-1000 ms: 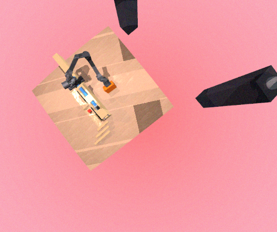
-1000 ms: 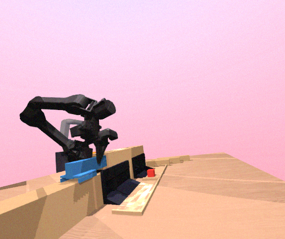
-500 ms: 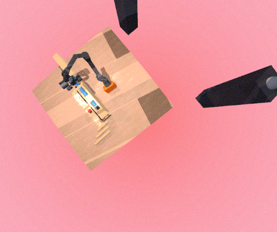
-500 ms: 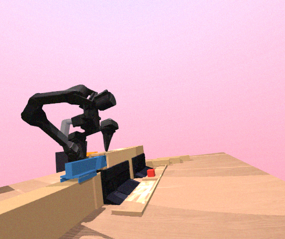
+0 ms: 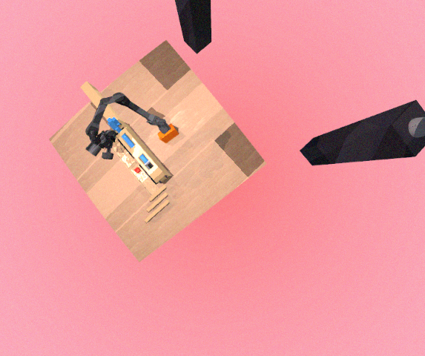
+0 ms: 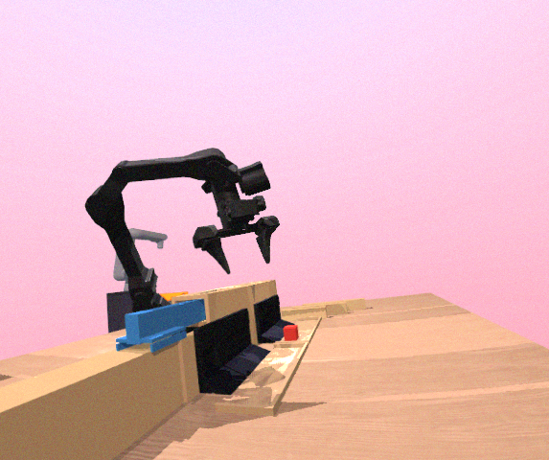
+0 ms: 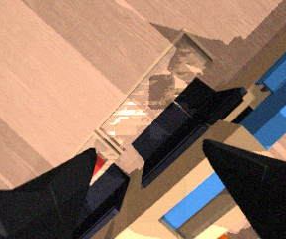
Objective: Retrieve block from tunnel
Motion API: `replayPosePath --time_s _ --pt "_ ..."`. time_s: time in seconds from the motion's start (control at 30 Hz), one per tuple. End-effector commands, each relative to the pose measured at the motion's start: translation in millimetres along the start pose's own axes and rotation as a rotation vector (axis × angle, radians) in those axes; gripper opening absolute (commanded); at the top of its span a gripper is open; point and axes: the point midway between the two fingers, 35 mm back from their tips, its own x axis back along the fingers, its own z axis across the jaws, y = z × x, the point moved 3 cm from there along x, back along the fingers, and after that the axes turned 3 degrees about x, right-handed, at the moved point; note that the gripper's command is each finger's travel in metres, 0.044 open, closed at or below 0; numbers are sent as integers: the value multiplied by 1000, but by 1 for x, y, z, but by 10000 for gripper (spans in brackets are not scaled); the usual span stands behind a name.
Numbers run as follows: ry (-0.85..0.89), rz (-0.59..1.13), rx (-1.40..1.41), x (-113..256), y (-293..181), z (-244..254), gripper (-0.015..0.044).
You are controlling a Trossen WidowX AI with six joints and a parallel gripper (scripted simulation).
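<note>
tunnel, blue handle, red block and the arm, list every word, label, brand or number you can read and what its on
None can be read in any view.
Tunnel: no lettering seen.
Blue handle: none seen.
Red block: none seen; in the wrist view mostly hidden.
Arm: any small marking would be too blurred to read.

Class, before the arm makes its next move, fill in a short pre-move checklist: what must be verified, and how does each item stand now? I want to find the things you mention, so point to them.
- Gripper (image 5: 107, 147) (image 6: 248, 267) (image 7: 150, 148) open: ok.
- Nothing between its fingers: ok.
- Red block (image 5: 137, 170) (image 6: 290, 333) (image 7: 100, 163) outside the tunnel (image 5: 164, 172) (image 6: 229, 302): ok.
- Fingers around the block: not ok, they are above and away from it.
- Block held up: not ok, it rests in the side tray (image 5: 151, 188) (image 6: 294, 379) (image 7: 138, 90).
- Grip will hold: cannot tell.
</note>
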Motion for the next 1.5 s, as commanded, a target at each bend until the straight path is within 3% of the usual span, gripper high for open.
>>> replayPosePath --time_s 0.0,0.3,1.47 --pt "-8 81 287 -3 -20 60 440" --pt "-44 233 752 -19 -82 150 440" --pt "-38 236 761 -63 -87 154 440"
